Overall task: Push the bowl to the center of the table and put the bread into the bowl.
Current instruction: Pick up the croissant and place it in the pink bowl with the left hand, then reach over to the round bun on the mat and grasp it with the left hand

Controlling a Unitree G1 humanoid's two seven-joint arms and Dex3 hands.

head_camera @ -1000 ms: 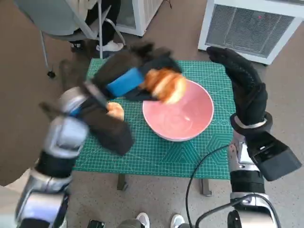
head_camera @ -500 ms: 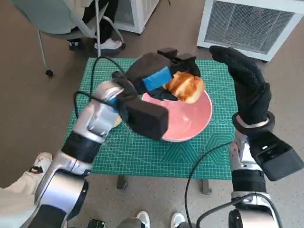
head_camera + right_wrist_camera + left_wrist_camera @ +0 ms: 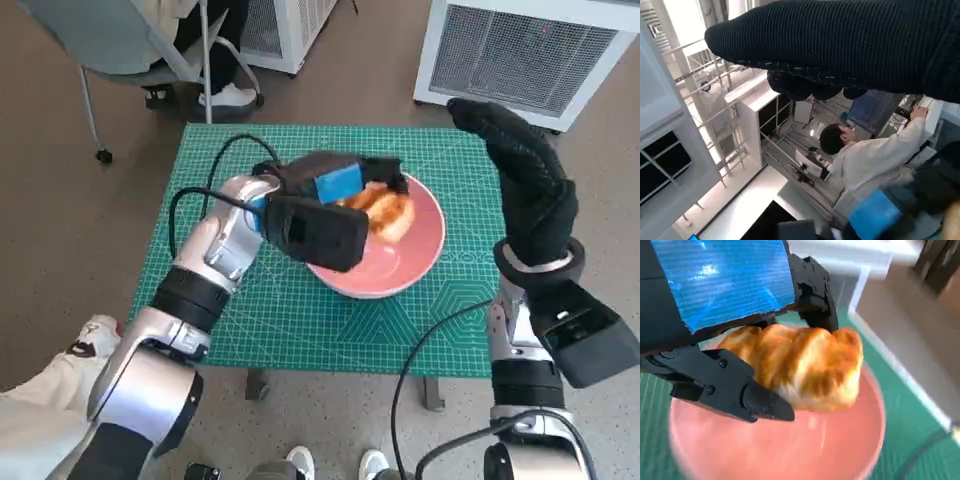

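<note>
A pink bowl (image 3: 400, 262) stands on the green mat, a little right of the table's middle. My left hand (image 3: 335, 185) holds a golden bread roll (image 3: 382, 211) low over the bowl's inside. In the left wrist view the black fingers (image 3: 735, 390) clamp the bread (image 3: 805, 365) just above the pink bowl (image 3: 790, 450); whether the bread touches the bowl I cannot tell. My right hand (image 3: 525, 190) in its black glove stands raised at the table's right edge, fingers stretched out, holding nothing. It is apart from the bowl.
The green cutting mat (image 3: 300, 320) covers the small table. A white grilled unit (image 3: 530, 50) stands on the floor beyond the table. A chair (image 3: 120, 40) and someone's shoe (image 3: 228, 97) are at the far left. A person (image 3: 865, 155) shows in the right wrist view.
My left hand has carried the bread to the right and down, from above the bowl's left rim into the bowl's space. The right hand has stayed about where it was.
</note>
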